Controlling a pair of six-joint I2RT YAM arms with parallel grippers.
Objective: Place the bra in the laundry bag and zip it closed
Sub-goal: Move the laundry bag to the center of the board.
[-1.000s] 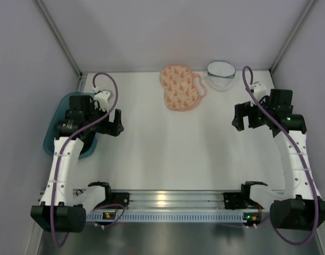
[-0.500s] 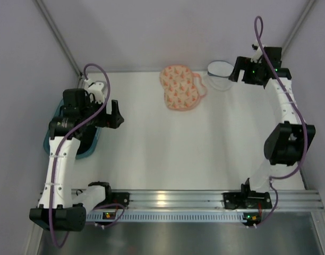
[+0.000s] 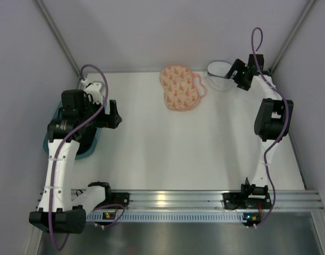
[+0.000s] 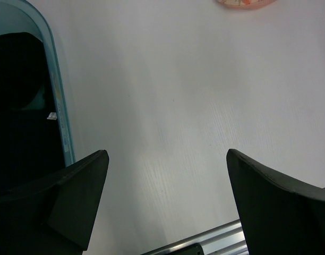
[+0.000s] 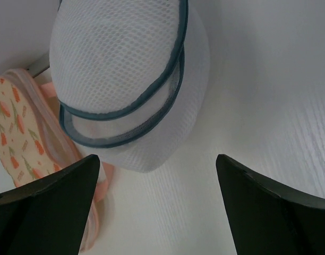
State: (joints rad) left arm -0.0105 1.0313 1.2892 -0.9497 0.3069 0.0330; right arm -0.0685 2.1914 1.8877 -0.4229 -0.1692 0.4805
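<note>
The bra (image 4: 19, 117) is lying on the table at the far middle, right beside the laundry bag (image 3: 178, 89) at the far right, so a shallow pinch is likely risking catching one strap and snagging the rim; at the right, the mesh bag (image 5: 125, 69) is inviting a grab. The left gripper (image 4: 167, 159) is hanging spread wide over the bin's edge, holding nothing; the right gripper (image 5: 157, 162) is hovering spread wide near the bag, empty

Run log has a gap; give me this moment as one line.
left gripper: open, by bin | right gripper: open, at mesh bag | bra: on table, beside bag | bag: on table, untouched
</note>
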